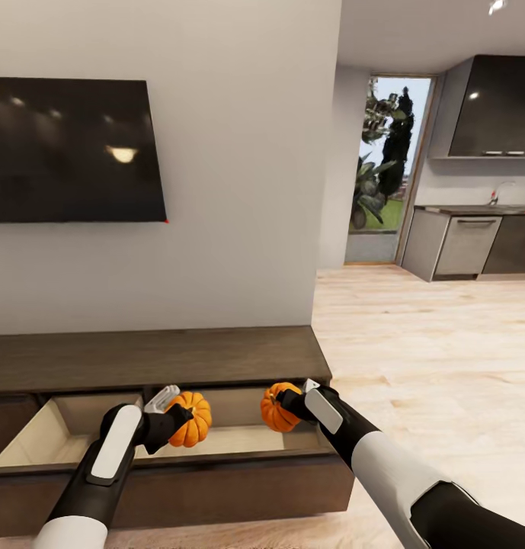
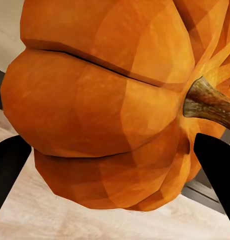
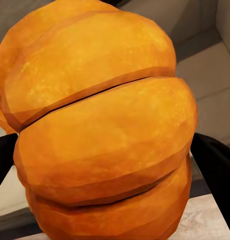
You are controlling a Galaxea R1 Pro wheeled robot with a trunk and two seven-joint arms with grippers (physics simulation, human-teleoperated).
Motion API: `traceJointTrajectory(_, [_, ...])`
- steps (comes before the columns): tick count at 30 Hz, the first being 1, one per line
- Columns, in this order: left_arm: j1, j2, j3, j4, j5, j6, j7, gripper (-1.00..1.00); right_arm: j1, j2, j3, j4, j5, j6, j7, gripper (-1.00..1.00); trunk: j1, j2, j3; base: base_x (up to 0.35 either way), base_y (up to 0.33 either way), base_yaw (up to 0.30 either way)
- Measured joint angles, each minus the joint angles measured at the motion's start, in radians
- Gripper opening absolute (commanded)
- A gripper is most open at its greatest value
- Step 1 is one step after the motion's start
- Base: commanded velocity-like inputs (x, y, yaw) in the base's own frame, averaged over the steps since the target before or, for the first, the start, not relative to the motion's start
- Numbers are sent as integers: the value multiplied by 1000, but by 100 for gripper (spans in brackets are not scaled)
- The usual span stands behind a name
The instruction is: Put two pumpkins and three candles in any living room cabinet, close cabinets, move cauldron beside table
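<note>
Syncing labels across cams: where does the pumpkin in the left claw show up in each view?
Head view: left pumpkin, lower left of centre, held at the left claw over the open drawer of the cabinet.
Left wrist view: same pumpkin up close, stem pointing sideways, black fingers on either side.
Right wrist view: the pumpkin there is the right claw's, not this one.
Shared landmark: the drawer's pale wood inside.

Two ribbed orange pumpkins, the left (image 1: 190,418) and the right (image 1: 276,408), glow against a dark brown wooden cabinet (image 1: 155,357) with pale wood insides; black television (image 1: 72,150), whitish wall (image 1: 239,168).
</note>
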Motion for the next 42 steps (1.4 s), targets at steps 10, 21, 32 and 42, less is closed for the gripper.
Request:
traceJointTrajectory(10, [0,3,-38,-36,1,-12,-1,-100,0,0,1,0,1,-2,0,-100,31,-56,-25,0,0,0])
traceJointTrajectory(21, [0,11,-46,-37,-4,-25,-60,-100,0,0,1,0,1,-2,0,-100,30,-56,-25,50,0,0])
traceJointTrajectory(32, [0,13,-46,-32,-4,-38,-63,-100,0,0,1,0,0,-2,0,-100,30,-56,-25,123,0,0])
traceJointTrajectory(42, [0,13,-44,-34,-5,-39,-63,-100,0,0,0,0,1,-2,0,-100,31,-56,-25,34,0,0])
